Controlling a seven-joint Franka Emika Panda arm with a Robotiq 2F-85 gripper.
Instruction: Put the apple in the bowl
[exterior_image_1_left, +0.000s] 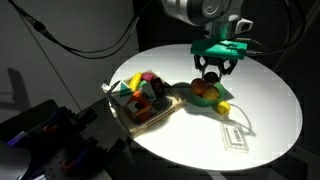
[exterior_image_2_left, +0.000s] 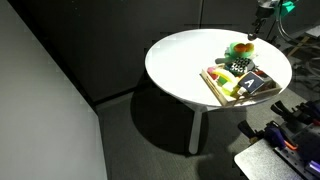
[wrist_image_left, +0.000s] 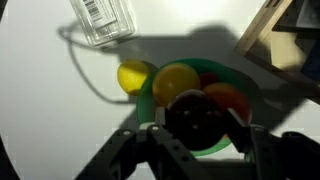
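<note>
Colours on the white table (exterior_image_1_left: 270, 110)
apple (wrist_image_left: 195, 118) dark maroon; bowl (wrist_image_left: 148, 98) green; round fruit (wrist_image_left: 176, 80) bright orange; lemon (wrist_image_left: 132, 77) yellow; tray (exterior_image_1_left: 128, 108) pale wood, blocks red/green/yellow

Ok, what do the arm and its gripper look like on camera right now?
The arm's last link is rounded and silvery grey. Below it sits a bright green bracket, then the black gripper with dark, angular jaws. No markings are readable.

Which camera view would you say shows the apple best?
The wrist view: the apple is large, dark and round between the fingers, above the bowl. In an exterior view the apple is only a small dark spot under the wrist; seen from afar, it can still be made out.
</note>
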